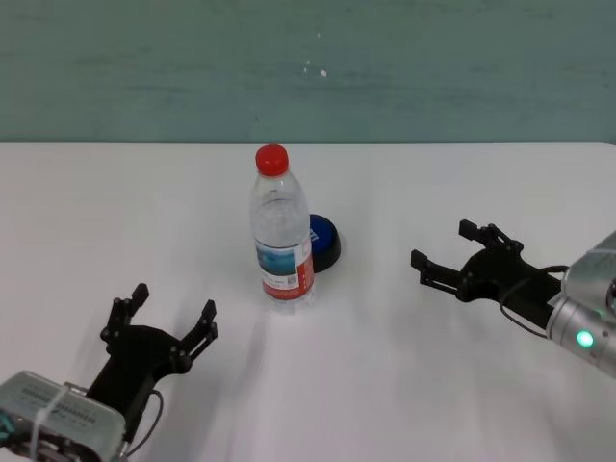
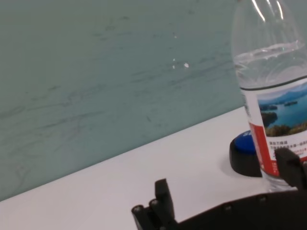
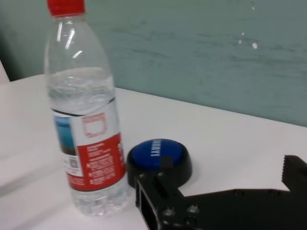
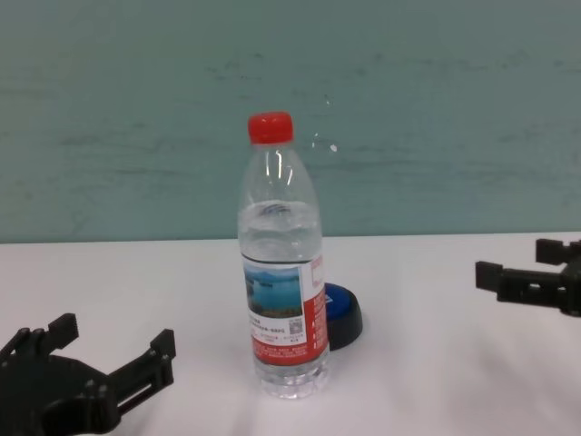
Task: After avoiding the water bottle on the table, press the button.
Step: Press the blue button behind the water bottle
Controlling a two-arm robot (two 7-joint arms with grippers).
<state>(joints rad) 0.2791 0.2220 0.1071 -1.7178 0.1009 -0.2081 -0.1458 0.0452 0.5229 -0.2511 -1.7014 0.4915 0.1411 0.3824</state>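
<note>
White table [image 1: 115, 212] — upright water bottle [image 1: 282, 236] partly filled with water.

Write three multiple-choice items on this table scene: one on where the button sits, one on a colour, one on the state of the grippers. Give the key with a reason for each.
1. Where is the button relative to the water bottle?
A. In front of it, nearer the robot
B. Behind it and slightly to the robot's right
C. Far off at the table's left edge

2. What colour is the bottle's cap?
A. Blue
B. White
C. Red

3. How do the left gripper and right gripper stand?
A. Both open, holding nothing
B. Left shut on the bottle
C. Right pressing the button

Key: 1 B, the head view shows the blue dome partly hidden behind the bottle on the white table. 2 C, the cap is red in the head, chest and right wrist views. 3 A, both sets of fingers are spread and apart from both objects.
</note>
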